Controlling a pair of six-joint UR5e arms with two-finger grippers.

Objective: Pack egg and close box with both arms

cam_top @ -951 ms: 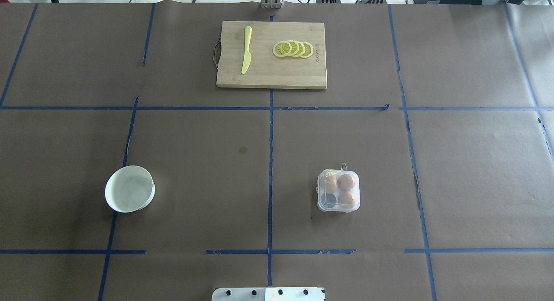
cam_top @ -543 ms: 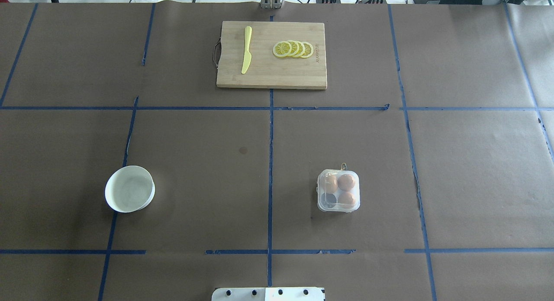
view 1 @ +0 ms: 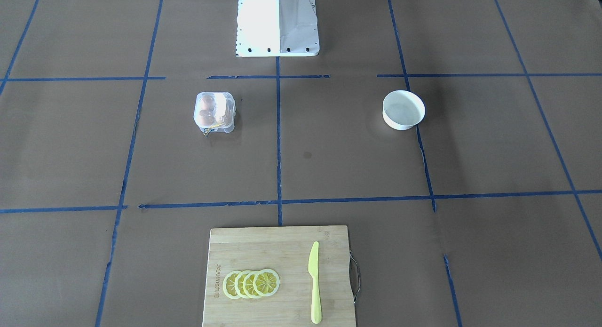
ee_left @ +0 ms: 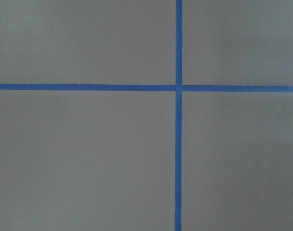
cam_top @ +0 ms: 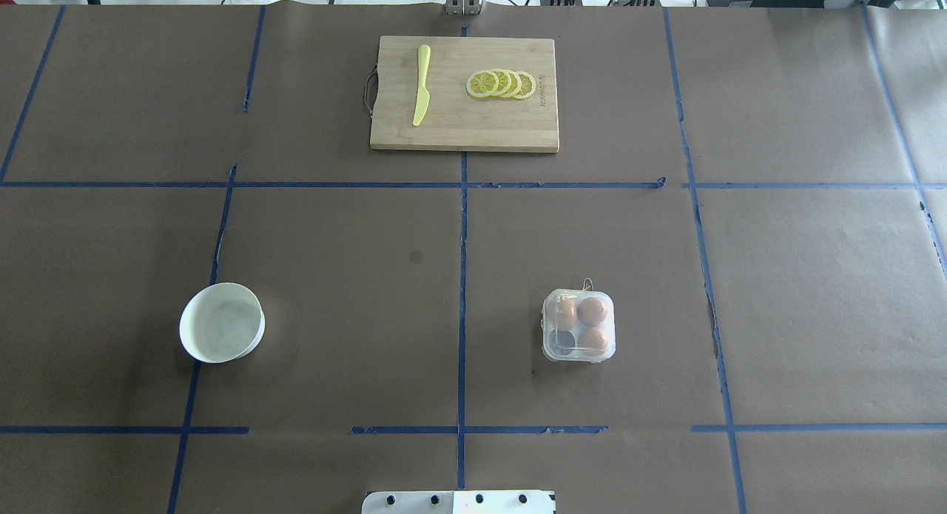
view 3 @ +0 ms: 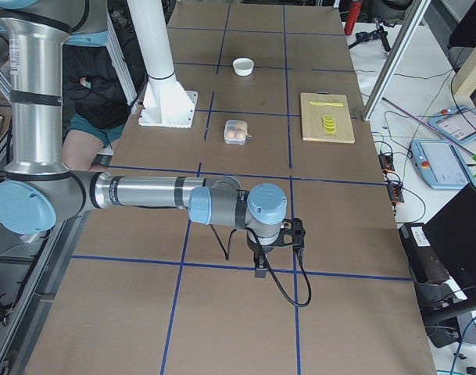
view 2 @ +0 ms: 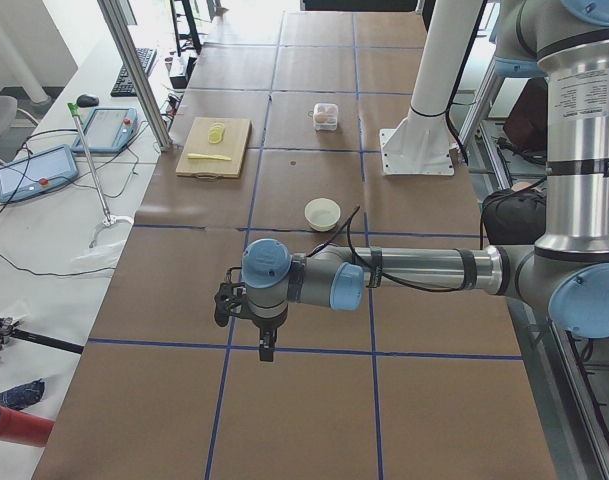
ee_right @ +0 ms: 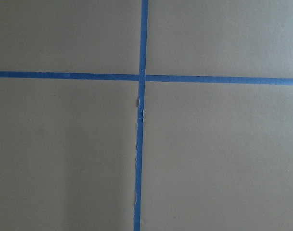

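Observation:
The box (cam_top: 578, 325) is a small clear carton on the right half of the table, its lid lying flat over the cells. Three orange-brown eggs show inside; one is at the far right cell (cam_top: 592, 310). The near left cell looks dark and empty. A yellow string (cam_top: 587, 283) pokes out at its far edge. The box also shows in the front view (view 1: 215, 111). My left gripper (view 2: 267, 350) and right gripper (view 3: 259, 269) hang over bare table far off at the ends. I cannot tell if they are open or shut.
A white bowl (cam_top: 222, 322) stands on the left half. A wooden cutting board (cam_top: 464, 129) at the far middle holds a yellow knife (cam_top: 422, 85) and lemon slices (cam_top: 501, 83). The white base block (cam_top: 459, 501) is at the near edge. Both wrist views show only brown paper and blue tape.

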